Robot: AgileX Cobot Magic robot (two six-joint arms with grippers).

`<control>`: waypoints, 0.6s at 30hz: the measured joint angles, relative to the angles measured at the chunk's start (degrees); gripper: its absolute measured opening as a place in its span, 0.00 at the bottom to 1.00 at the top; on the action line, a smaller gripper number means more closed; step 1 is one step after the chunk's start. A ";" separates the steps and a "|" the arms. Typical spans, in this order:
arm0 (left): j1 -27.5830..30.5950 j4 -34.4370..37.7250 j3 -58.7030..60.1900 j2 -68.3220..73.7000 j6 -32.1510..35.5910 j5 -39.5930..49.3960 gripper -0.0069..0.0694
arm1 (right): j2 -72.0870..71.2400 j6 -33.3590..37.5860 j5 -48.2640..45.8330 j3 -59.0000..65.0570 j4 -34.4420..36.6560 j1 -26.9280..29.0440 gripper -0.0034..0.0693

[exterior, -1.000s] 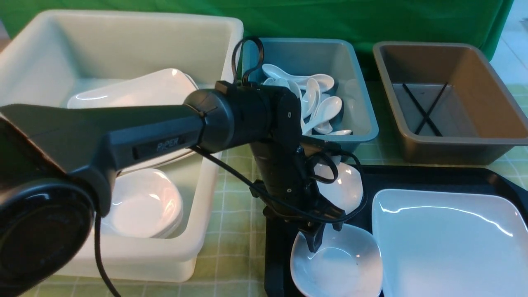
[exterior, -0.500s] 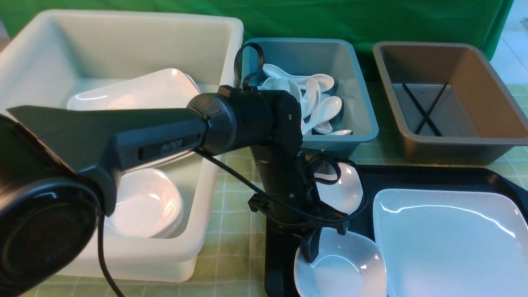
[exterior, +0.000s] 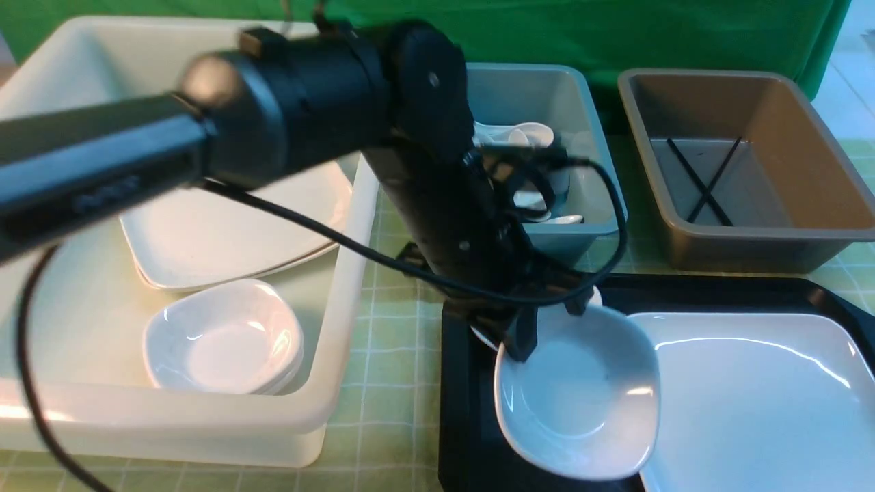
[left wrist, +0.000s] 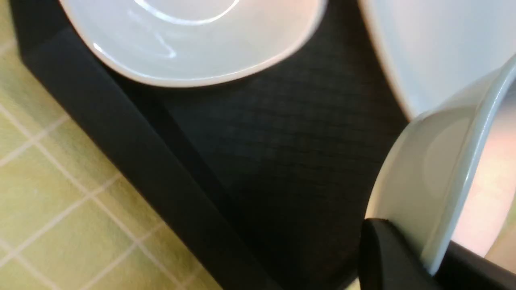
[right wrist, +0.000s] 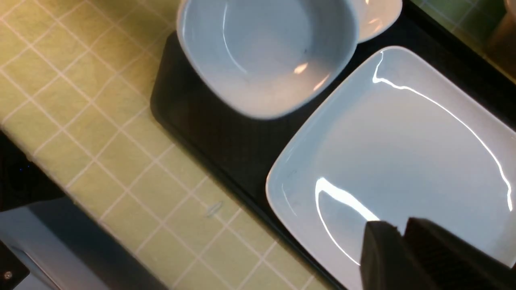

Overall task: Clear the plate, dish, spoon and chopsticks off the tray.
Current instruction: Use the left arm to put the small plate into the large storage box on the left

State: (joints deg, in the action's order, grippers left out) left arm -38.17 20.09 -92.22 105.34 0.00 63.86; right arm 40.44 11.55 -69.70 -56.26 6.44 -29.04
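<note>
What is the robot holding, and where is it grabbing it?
The left end effector pinches the small white dish by its rim, at the dish's left edge.

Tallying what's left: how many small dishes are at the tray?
2. One dish is held by the left gripper over the tray; a second dish sits on it behind, partly hidden.

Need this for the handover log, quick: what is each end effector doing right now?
Left end effector: closed on the rim of the small dish.
Right end effector: over the plate; open or closed cannot be told.
</note>
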 joint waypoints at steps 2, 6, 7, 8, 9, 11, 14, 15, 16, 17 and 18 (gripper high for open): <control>0.70 -0.01 0.00 -3.12 0.00 0.26 0.10 | 0.00 0.00 0.00 0.00 0.00 0.00 0.14; 3.56 1.32 0.00 -7.56 0.00 -0.12 0.10 | 0.00 -0.04 0.00 0.00 -0.04 0.00 0.15; 4.68 1.94 0.00 -8.47 0.00 -0.23 0.10 | 0.00 -0.04 0.00 0.00 -0.04 0.00 0.15; 6.73 3.06 0.00 -9.73 0.00 -0.23 0.10 | 0.00 -0.04 0.00 0.00 -0.04 0.00 0.15; 8.27 3.94 0.00 -10.46 0.32 -0.08 0.10 | 0.00 -0.04 0.00 0.00 -0.04 0.00 0.15; 13.89 6.78 0.00 -12.52 2.28 0.87 0.10 | 0.00 -0.04 0.00 0.00 -0.04 0.00 0.15; 19.36 9.29 0.00 -14.07 4.57 2.46 0.10 | 0.00 -0.04 0.00 0.00 -0.04 0.00 0.15; 21.24 9.91 0.00 -14.53 5.51 3.03 0.10 | 0.00 -0.04 0.00 0.00 -0.04 0.00 0.15; 24.02 10.71 0.00 -15.13 6.69 3.89 0.10 | 0.00 -0.04 0.00 0.00 -0.04 0.00 0.15; 25.87 11.17 0.00 -15.44 7.37 4.47 0.10 | 0.00 -0.04 0.00 0.00 -0.04 0.00 0.15; 26.78 11.38 0.00 -15.56 7.51 4.64 0.10 | 0.00 -0.04 0.00 0.00 -0.04 0.00 0.15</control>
State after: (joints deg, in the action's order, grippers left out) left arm -11.39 31.47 -92.22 89.78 7.51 68.50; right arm 40.44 11.51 -69.70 -56.26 6.40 -29.04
